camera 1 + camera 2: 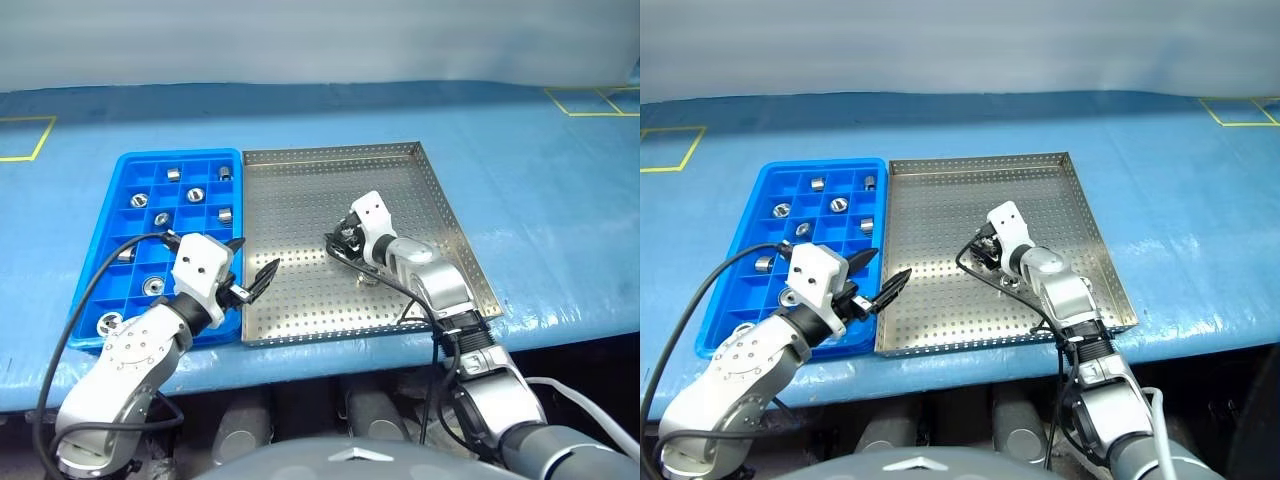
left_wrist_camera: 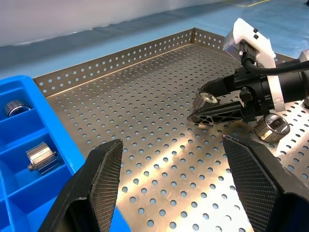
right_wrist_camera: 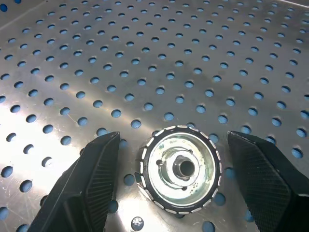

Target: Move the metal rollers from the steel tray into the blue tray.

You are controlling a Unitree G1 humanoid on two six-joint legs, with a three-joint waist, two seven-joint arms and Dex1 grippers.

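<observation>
A: Where are the arms?

B: The right gripper (image 1: 350,240) reaches low into the steel tray (image 1: 300,160), angled down toward the tray's middle, fingers spread wide and holding nothing. Between its fingers a metal roller (image 3: 181,167) stands on end on the perforated floor, hole up, axis vertical, not touched by either finger.

A: And the left?

B: The left gripper (image 1: 252,268) hangs over the seam where the blue tray (image 1: 130,165) meets the steel tray, near the front edge of both, pointing across toward the right arm and slightly down. Its fingers are parted, nothing between them.

A: Any other rollers?

B: A second roller (image 2: 272,127) sits in the steel tray just beside the right gripper, lying tilted with its end face toward the left wrist camera. Several more sit singly in compartments of the blue tray, such as one (image 1: 173,173) near the far edge and one (image 1: 109,322) at the front left corner; some stand hole up, others lie on their sides.
</observation>
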